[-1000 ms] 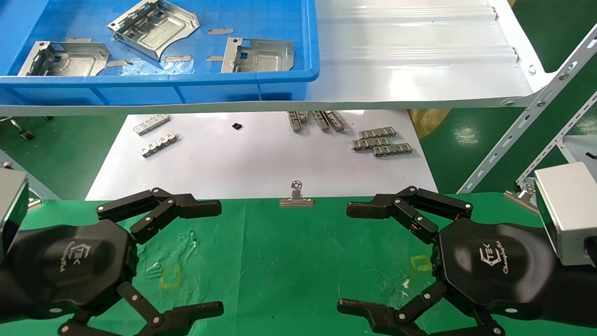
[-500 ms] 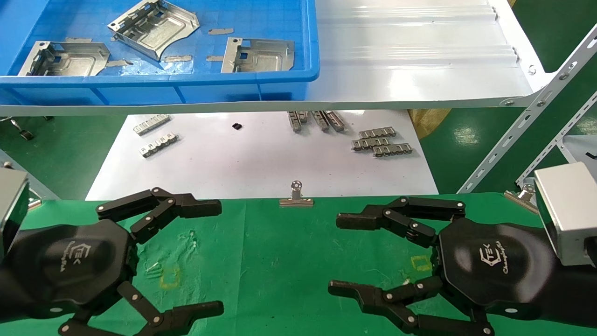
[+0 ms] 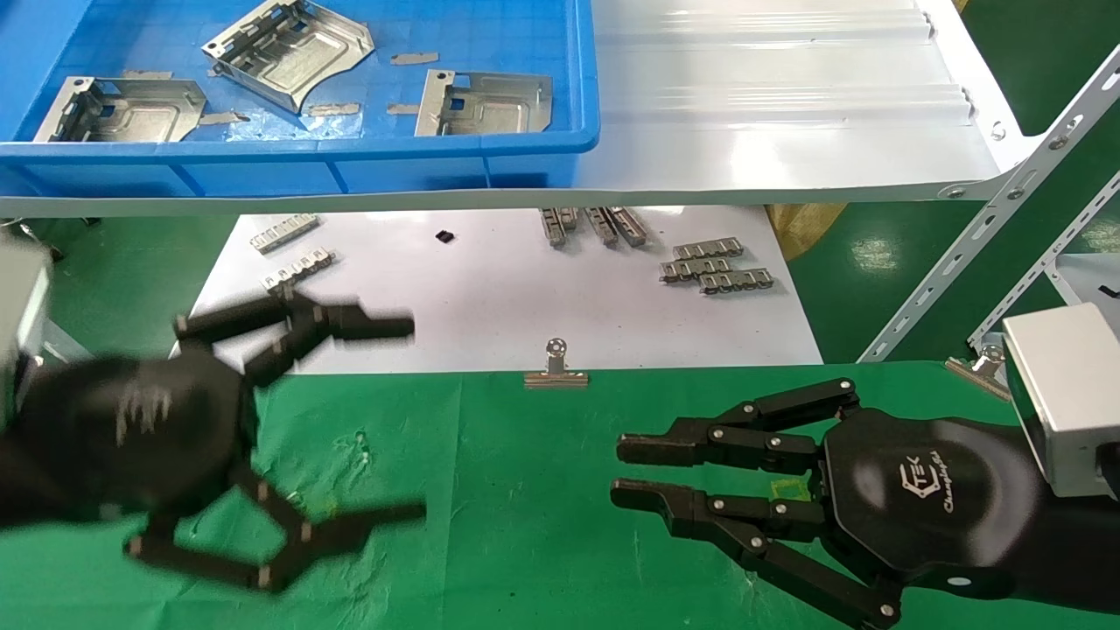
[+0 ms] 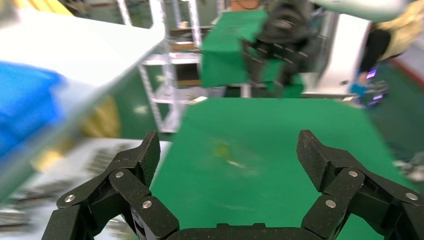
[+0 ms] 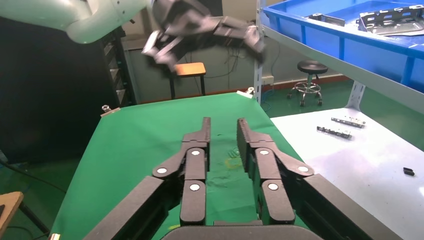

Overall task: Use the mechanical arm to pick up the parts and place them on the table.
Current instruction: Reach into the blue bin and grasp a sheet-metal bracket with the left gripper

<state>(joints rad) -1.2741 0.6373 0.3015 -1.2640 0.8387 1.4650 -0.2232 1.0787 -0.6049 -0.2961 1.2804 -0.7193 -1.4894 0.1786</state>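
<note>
Above wrinkled green cloth table [image 3: 525, 490]: glossy black left gripper [image 3: 350, 420], fingers spread wide; glossy black right gripper [image 3: 626, 472], fingers nearly together, gripping nothing.

Our left hand [image 3: 418, 418] is raised, its fingers [image 4: 142, 160] spread wide. Our right hand [image 3: 619, 472] sits lower, its fingers [image 5: 197, 145] drawn nearly together, holding nothing.

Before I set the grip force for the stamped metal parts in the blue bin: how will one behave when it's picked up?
Probably stiff: the parts are embossed sheet metal with bent tabs, so little flex. Likely light for their size, being thin and pierced with cutouts. Possibly slippery and awkward: the shiny faces lie flat on the bin floor, though the raised tabs may offer an edge to pinch.
</note>
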